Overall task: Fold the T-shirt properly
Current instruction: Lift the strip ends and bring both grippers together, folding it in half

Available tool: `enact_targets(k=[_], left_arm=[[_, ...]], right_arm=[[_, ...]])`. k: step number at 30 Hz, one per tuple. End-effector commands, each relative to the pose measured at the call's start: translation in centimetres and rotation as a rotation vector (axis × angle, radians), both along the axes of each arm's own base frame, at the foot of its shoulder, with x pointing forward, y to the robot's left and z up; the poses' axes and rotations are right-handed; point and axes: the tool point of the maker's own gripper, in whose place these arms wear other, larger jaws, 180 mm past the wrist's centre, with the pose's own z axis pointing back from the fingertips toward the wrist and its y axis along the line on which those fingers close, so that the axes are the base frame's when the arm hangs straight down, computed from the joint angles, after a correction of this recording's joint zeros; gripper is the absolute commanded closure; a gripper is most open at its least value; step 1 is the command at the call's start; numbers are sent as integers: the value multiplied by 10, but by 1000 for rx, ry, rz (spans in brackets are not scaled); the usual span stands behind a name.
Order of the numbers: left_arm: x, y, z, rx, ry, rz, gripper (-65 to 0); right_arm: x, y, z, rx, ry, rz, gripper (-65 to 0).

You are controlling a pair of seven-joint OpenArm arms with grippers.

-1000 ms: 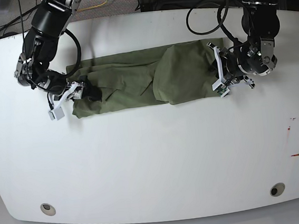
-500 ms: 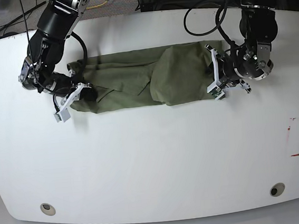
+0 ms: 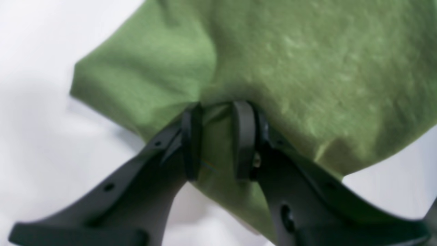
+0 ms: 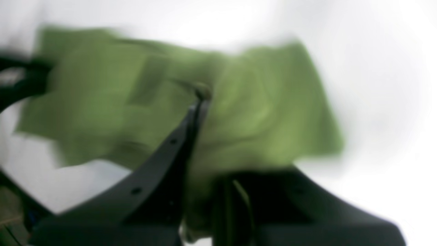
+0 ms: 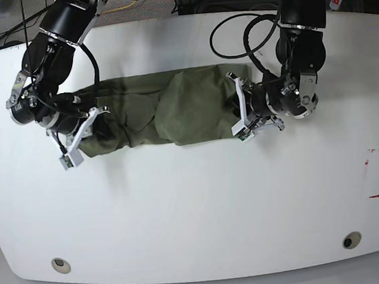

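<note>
The T-shirt (image 5: pixel 167 114) lies on the white tabletop (image 5: pixel 196 208) toward its far half, already gathered into a long, narrow band that runs across from one arm to the other, so the lengthwise folding looks done, or nearly so. What seems left is to bring the two ends together crosswise and flatten the result into a tidy rectangle; the band is far from neat as it lies. The left claw (image 3: pixel 213 140) has its two black fingers closed down to a narrow gap with a pinch of olive-green cloth bunched between them, at the band's end on the base view's right (image 5: pixel 240 113). The right claw (image 4: pixel 201 99) is at the opposite end (image 5: pixel 84 128); its wrist picture is badly smeared, but the fingers appear drawn together to a point with green fabric around them, so it reads as closed on the shirt's edge, though the exact hold cannot be made out. The shirt itself is plain olive green, soft and heavily creased, with one flap lying over the middle at a slant and loose ridges toward the right claw's end. In the left wrist view a corner of the cloth hangs out free beside the fingers over the tabletop, and the weave looks matte and slightly fuzzy
</note>
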Motion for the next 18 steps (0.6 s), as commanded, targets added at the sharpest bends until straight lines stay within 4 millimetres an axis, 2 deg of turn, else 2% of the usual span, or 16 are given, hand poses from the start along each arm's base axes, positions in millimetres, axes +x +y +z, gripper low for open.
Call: enact_targets(k=[1,3,5,7,9,11,18], left_arm=[[2,-14,0,-52,1,3,-133],[2,-26,0,-92,3,6,-133],[2,-30,-1,-102,8,5,-133],[2,-32,0,-107,7,5,-133],[2,-32,0,-107,5,5,-133],[1,-32,-1,-107,8,5,-133],[1,-30,-1,-107,7,8,-133]], right_arm=[[15,24,36,56,-136,62,0],[15,39,40,87,-146,107,0],[15,56,43,120,-154,146,0],[16,77,42,163,-150,182,0],[21,89,43,191,-152,203,0],[24,106,35,227,-126,243,0],[29,138,26,310,-111,293,0]])
